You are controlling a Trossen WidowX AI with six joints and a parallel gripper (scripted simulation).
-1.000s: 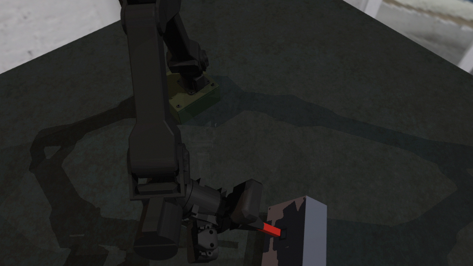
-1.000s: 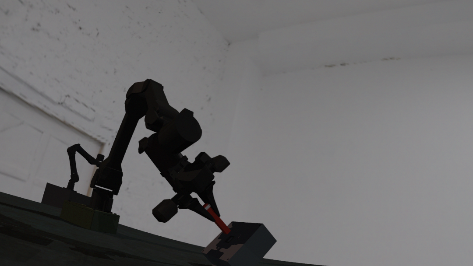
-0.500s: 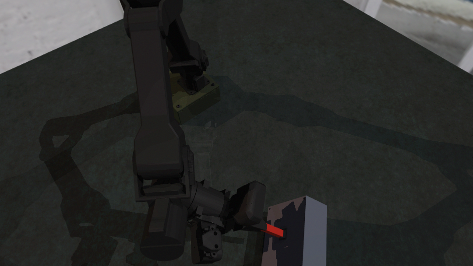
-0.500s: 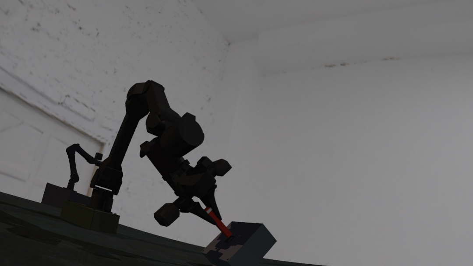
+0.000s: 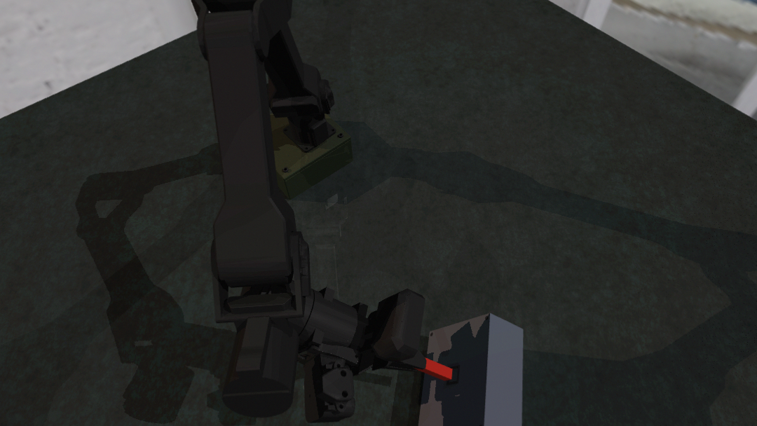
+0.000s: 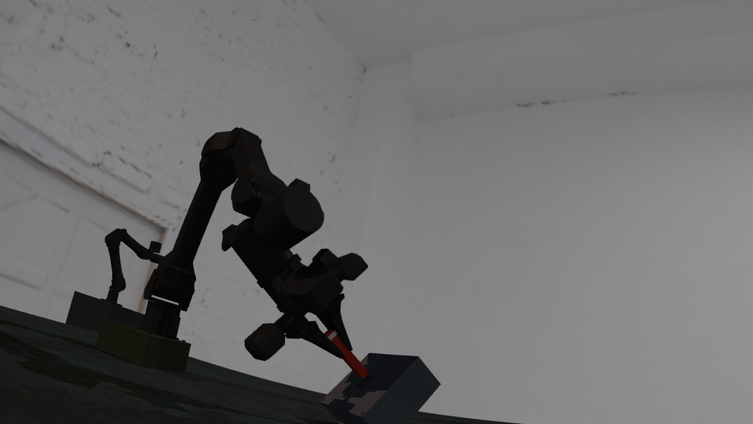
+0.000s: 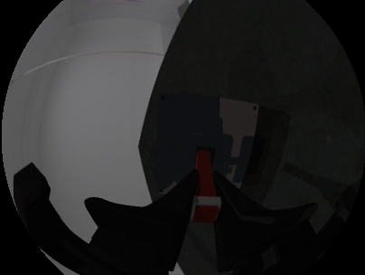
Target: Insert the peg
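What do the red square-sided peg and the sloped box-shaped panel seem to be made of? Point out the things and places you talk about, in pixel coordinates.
Red square-sided peg (image 5: 439,369) (image 6: 353,360) (image 7: 204,174): perhaps painted wood or plastic, matte; flat, even colour, no visible grain.
Grey sloped box-shaped panel (image 5: 504,365) (image 6: 403,389) (image 7: 181,131): possibly painted metal or plastic; smooth, plain faces, small dark dots near corners, no clear gloss.

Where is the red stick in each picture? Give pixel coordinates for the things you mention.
Top: red peg (image 5: 438,369) (image 6: 351,358) (image 7: 205,174), low, right of the middle.
Exterior: low, just right of the middle, slanting.
Wrist: just right of the middle, below centre.
Shared landmark: the panel's hole (image 5: 454,374) (image 6: 364,381) (image 7: 205,148), by its tip.
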